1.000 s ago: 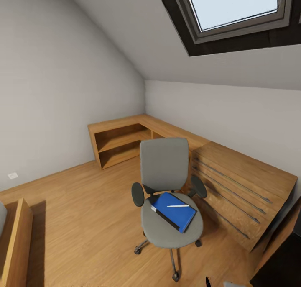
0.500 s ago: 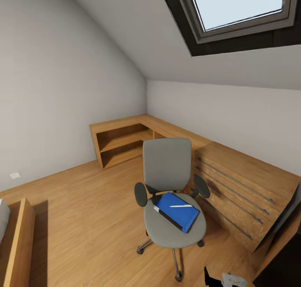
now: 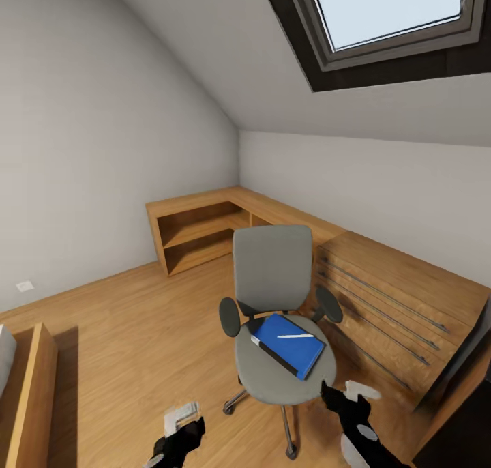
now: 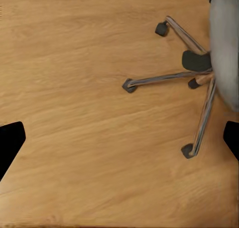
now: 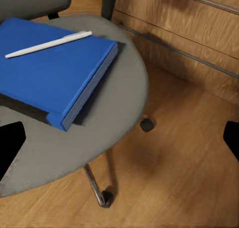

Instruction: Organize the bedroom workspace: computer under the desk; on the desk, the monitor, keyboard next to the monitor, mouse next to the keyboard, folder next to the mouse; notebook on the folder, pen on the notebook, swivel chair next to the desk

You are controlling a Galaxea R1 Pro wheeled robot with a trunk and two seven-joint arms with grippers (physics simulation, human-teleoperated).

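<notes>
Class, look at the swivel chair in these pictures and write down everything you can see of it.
The swivel chair has a grey padded seat and upright back, two rounded black armrests and a chrome star base on dark casters, standing on the wood floor. It stands close by a wooden drawer chest. On its seat lies a blue folder with a white pen on top. Neither gripper touches it.

No notebook visible under folder [image 3: 290, 344]; chair base [image 4: 199, 88] partly hidden by seat.
</notes>
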